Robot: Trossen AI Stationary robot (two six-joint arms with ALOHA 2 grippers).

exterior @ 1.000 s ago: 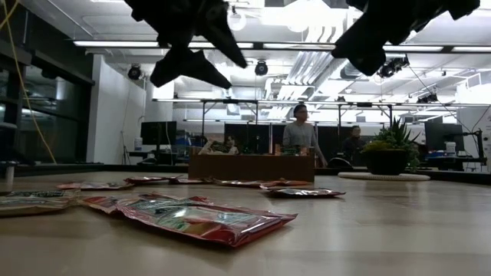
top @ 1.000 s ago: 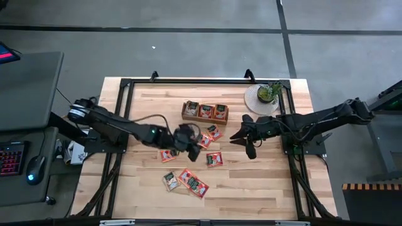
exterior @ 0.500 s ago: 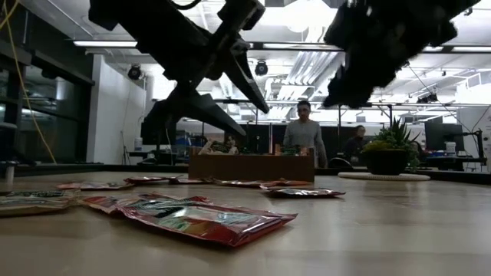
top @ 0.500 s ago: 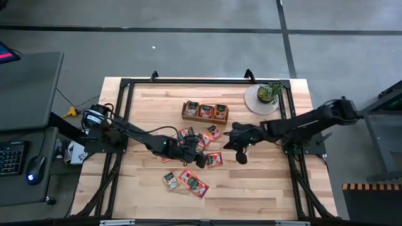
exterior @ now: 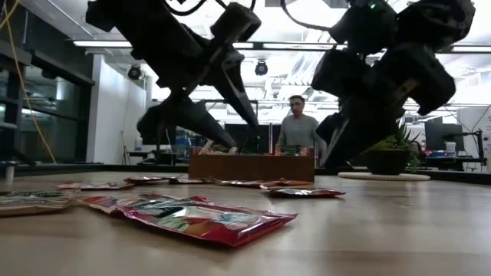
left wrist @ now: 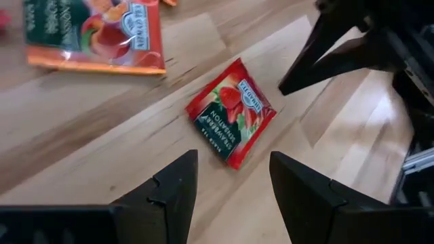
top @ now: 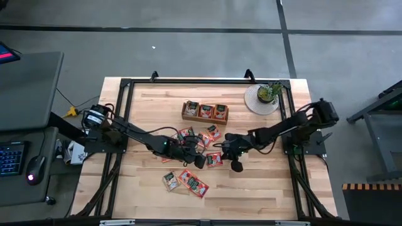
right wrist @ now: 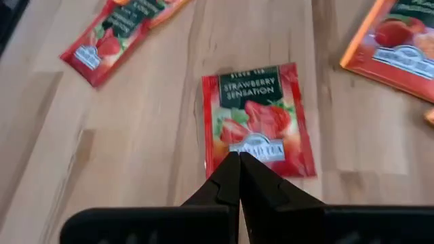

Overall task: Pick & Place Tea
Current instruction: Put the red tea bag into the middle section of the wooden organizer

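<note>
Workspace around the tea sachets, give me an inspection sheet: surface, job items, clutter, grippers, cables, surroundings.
Surface: pale wooden table, black frame rails along its edges.
Job's things: red strawberry sachet lying flat between both grippers; other tea sachets scattered mid-table; wooden tray with sachets in all three compartments.
Clutter: potted plant on a round mat at the far right corner.
Grippers: left gripper open, low, near the strawberry sachet; right gripper shut, tips at that sachet's edge, nothing held.
Cables: a cable runs along the left arm.
Surroundings: grey floor; a desk with keyboard and mouse at the left; a person standing beyond the table.
</note>
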